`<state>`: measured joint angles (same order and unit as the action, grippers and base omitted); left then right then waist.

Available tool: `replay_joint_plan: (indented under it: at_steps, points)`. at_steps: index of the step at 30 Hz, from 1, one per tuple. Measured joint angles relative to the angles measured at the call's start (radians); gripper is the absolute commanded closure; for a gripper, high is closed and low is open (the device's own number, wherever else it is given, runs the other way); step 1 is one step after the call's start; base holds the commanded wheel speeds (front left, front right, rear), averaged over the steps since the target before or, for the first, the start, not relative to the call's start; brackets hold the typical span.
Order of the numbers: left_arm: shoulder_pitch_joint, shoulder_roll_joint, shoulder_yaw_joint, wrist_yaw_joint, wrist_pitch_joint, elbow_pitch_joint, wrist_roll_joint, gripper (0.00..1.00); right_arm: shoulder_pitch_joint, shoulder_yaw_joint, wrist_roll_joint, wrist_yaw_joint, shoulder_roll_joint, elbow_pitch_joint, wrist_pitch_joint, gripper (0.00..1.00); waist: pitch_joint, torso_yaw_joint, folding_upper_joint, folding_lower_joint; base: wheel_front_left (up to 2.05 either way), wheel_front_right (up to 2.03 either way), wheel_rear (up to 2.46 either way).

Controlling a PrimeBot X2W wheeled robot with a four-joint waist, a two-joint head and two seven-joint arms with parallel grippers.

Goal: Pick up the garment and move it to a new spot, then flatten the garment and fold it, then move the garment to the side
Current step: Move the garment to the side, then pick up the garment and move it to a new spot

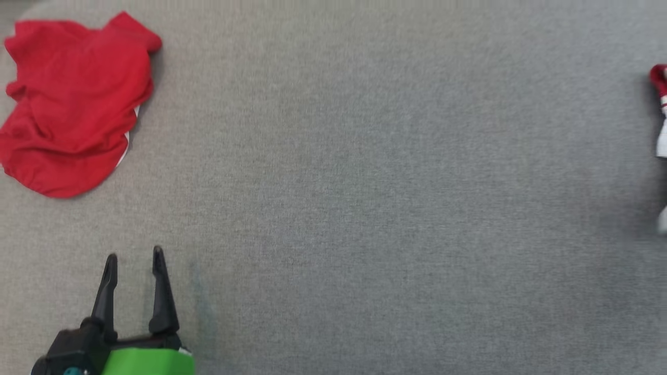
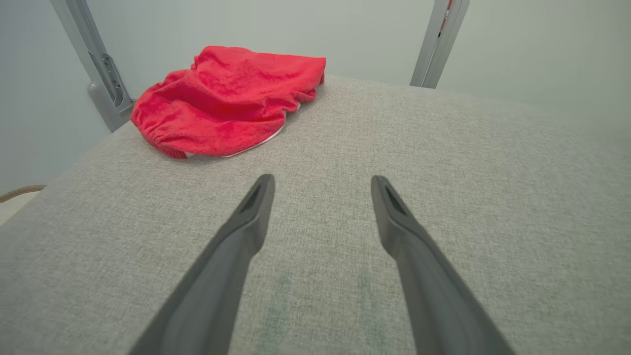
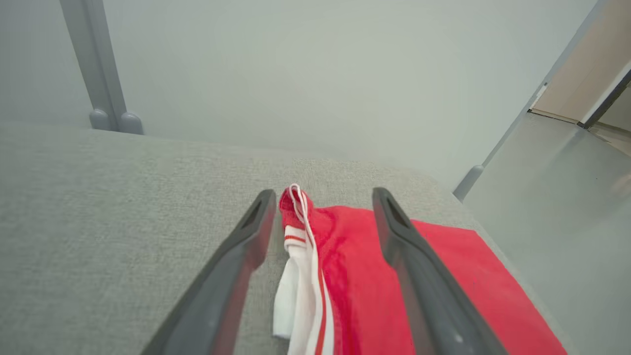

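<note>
Right wrist view: garment (image 3: 355, 276), red w/ white trim, est. soft, light, limp; best pinched at bunched top end. Over it, right gripper (image 3: 323, 192) open; left gripper (image 1: 134, 253) open, empty.

Soft, even light, faint shadow beside the crumpled garment (image 1: 73, 104), wrist-view edges bowed.

On the surface (image 1: 365, 198), in the head view, the other garment (image 1: 73, 104) lies at ten o'clock, with the left gripper (image 1: 135, 255) at seven o'clock, well apart. The garment (image 1: 661, 83) lies at three o'clock by the surface's edge; the right gripper (image 3: 320, 197) is over it, jaws apart.
</note>
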<state>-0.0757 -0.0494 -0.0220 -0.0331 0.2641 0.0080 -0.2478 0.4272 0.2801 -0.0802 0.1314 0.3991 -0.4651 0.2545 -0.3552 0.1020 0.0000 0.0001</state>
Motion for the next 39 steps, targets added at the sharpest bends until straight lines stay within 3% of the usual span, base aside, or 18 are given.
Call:
replay_joint_plan:
  at_steps: [8, 12, 17, 24, 39]
  points:
    - [-0.134, 0.0, -0.047, 0.0, 0.0, 0.031, -0.007, 0.0, -0.399, -0.033, 0.122, 0.0, -0.268, 0.323, 0.008, 0.0, 0.174, -0.039, 0.0, -0.0002, 0.0, 0.0, 0.0]
    - [-0.188, 0.0, -0.049, 0.004, 0.0, 0.03, -0.01, 0.0, -0.529, -0.078, 0.137, 0.0, -0.33, 0.435, 0.008, 0.0, 0.259, -0.057, 0.0, -0.0002, 0.0, 0.0, 0.0]
    - [-0.196, 0.0, -0.038, 0.0, 0.0, 0.047, -0.009, 0.0, -0.612, -0.061, 0.125, 0.0, -0.347, 0.48, 0.008, 0.0, 0.339, -0.075, 0.0, -0.0002, 0.0, 0.0, 0.0]
    - [-0.195, 0.0, -0.015, -0.011, 0.0, 0.066, -0.006, 0.0, -0.652, -0.052, 0.067, 0.0, -0.349, 0.452, 0.008, 0.0, 0.406, -0.083, 0.0, -0.0002, 0.0, 0.0, 0.0]
    - [-0.19, 0.0, -0.007, -0.033, 0.0, 0.082, 0.011, 0.0, -0.652, -0.063, 0.05, 0.0, -0.349, 0.443, 0.008, 0.0, 0.394, -0.073, 0.0, -0.0002, 0.0, 0.0, 0.0]
